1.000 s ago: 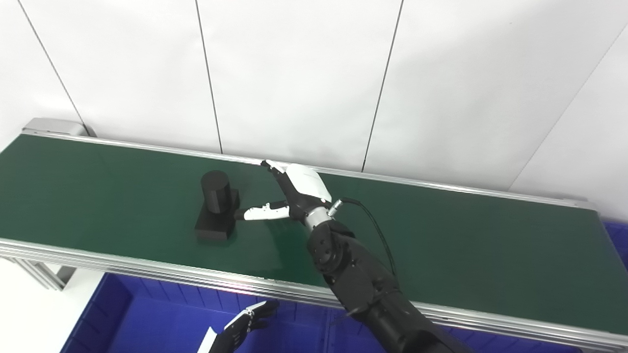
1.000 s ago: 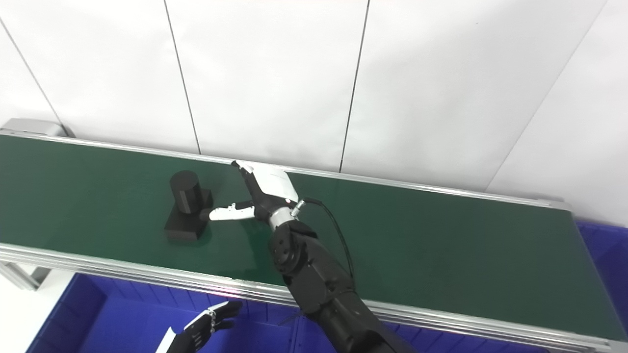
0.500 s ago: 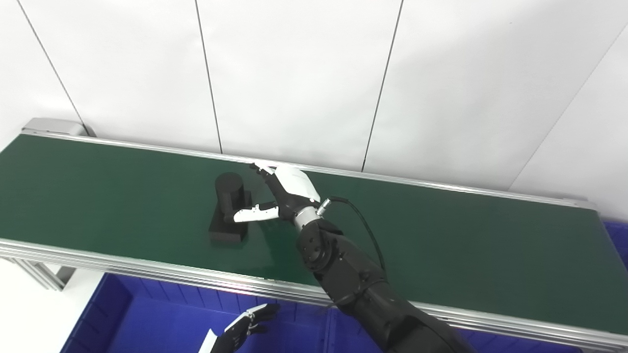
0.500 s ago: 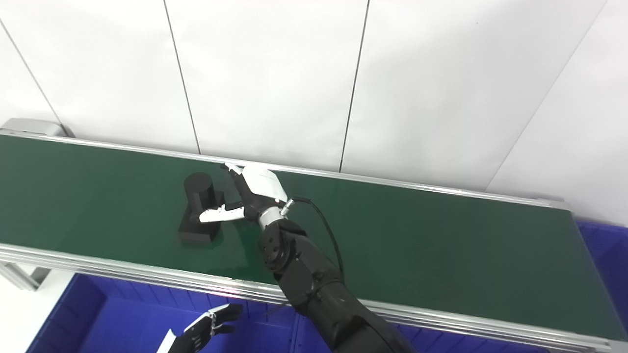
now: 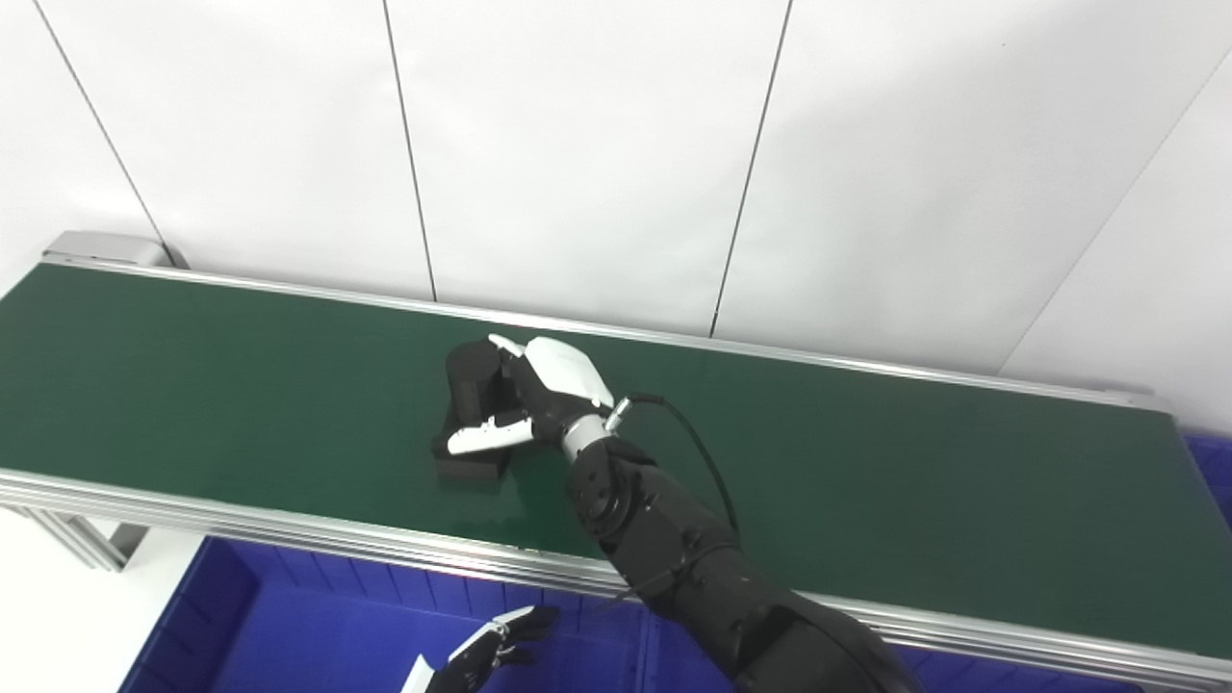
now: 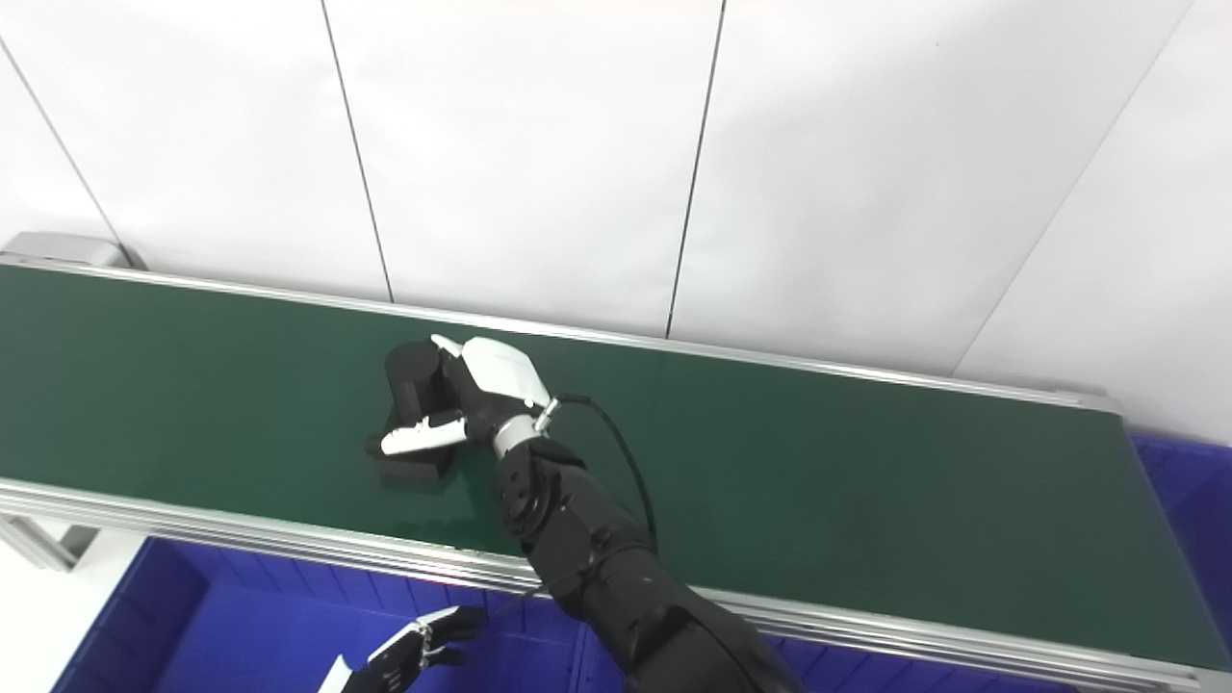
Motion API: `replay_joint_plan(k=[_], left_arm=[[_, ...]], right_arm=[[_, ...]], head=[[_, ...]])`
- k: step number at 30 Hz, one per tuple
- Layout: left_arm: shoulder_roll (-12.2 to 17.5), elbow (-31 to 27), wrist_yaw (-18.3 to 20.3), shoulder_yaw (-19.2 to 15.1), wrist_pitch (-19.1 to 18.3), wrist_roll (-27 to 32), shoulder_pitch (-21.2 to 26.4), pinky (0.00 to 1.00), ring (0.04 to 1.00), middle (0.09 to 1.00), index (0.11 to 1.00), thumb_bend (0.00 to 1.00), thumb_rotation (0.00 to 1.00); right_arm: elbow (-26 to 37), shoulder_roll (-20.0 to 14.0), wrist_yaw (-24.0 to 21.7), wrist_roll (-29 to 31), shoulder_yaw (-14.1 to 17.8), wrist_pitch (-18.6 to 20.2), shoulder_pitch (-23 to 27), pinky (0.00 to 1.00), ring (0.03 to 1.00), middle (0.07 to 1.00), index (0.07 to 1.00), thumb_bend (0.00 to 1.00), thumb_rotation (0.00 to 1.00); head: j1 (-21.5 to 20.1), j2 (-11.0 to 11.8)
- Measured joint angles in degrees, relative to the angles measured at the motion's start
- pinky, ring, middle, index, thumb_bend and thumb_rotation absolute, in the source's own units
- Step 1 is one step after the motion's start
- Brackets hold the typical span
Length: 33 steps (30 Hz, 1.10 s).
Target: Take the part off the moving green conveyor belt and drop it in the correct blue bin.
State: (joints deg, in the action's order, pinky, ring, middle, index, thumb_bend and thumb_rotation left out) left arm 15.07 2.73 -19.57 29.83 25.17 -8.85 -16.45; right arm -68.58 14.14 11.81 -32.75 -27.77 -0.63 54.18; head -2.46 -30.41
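On the green conveyor belt, roughly midway between its near and far rails and left of its middle, the black part is sitting: an upright cylinder on a flat rectangular base. The right hand is reaching across the near rail and wrapping around the cylinder, with the thumb crossing its near side just above the base and the fingers curling over its far side. Whether they are pressing firmly enough to carry the part is something I cannot tell, since the base is resting flat on the belt and nothing is lifted.

Below the near rail, the left hand is hanging over the blue bin with its fingers loosely spread and nothing in them. A sliver of a second blue bin is showing past the belt's right end.

By my reading, the task is at the grasping stage: the reach is done and the hand is closing, while the lift off the belt, the carry over a rail and the release into the right bin are all remaining. Which bin is correct is not something these views are showing.
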Motion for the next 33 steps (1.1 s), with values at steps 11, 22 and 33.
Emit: replay_joint_plan(k=[11,22,33], left_arm=[[0.2,-1.6,-0.7,0.6,0.0,-0.7,-1.5,0.72,0.79,0.817,0.795,0.98,0.2],[0.4,-1.9,-0.3,0.5,0.0,-0.4,-2.0,0.73,0.8,0.82,0.8,0.98,0.2],[0.7,-1.9,0.2,0.3,0.0,0.2,-1.8,0.76,0.819,0.831,0.798,0.96,0.19]], right_arm=[[-7.3,3.3,9.5,4.4,3.8,-5.5,1.0,0.43,0.513,0.522,0.596,0.57,0.03],[-10.6,4.1,21.1,5.1,4.5,-10.0,0.9,0.31,0.407,0.443,0.543,0.51,0.0],[-9.6,3.8,25.4,6.6,5.7,-12.9,0.2,0.3,0.385,0.433,0.538,0.51,0.0]], head=[[-0.7,-0.7],[-1.5,-1.2],[-2.3,-2.4]])
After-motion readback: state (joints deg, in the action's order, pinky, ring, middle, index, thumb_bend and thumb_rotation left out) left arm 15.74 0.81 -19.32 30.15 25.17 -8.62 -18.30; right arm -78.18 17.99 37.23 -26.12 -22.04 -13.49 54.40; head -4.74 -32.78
